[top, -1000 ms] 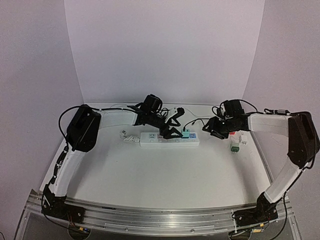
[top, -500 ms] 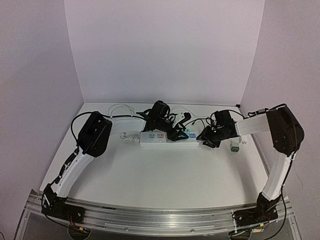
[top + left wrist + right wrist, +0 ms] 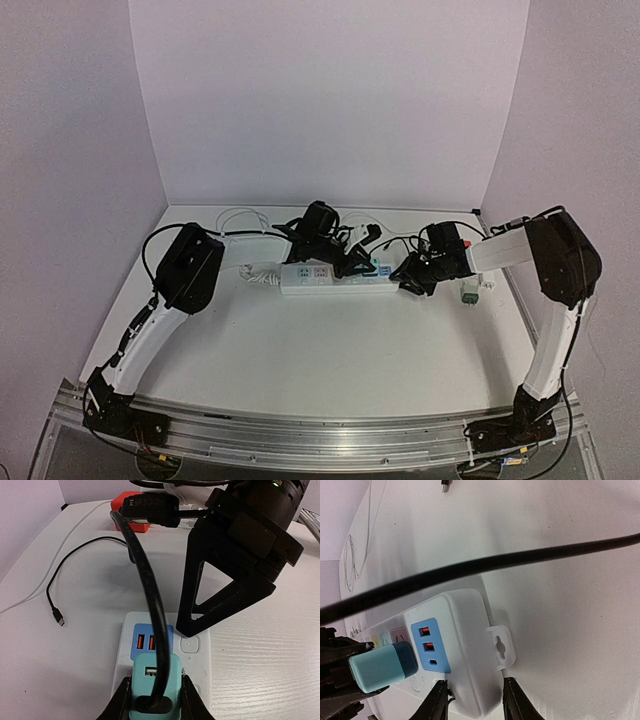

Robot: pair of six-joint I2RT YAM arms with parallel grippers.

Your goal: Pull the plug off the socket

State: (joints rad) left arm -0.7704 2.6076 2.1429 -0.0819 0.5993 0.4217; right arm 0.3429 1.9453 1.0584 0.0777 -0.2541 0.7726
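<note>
The socket (image 3: pixel 320 280) is a long white power strip lying across the back of the table. A teal plug (image 3: pixel 152 680) with a black cable (image 3: pixel 150 580) stands in its outlet beside the blue USB panel (image 3: pixel 150 641). My left gripper (image 3: pixel 155 692) is shut on the plug, one finger on each side. From above, the left gripper (image 3: pixel 362 264) sits over the plug (image 3: pixel 373 267). My right gripper (image 3: pixel 476 700) straddles the socket's (image 3: pixel 465 625) right end, with both fingers against its sides. In the top view the right gripper (image 3: pixel 404 279) is at that end.
A red block (image 3: pixel 131 515) lies to the right of the strip. A loose black USB lead (image 3: pixel 57 615) lies on the table to its left. A small green and white adapter (image 3: pixel 470 292) sits to the right. White cord (image 3: pixel 235 220) loops at the back left.
The left gripper shifted right along the strip and closed on the teal plug. The right arm swung left to the strip's end and its jaws narrowed around it.
</note>
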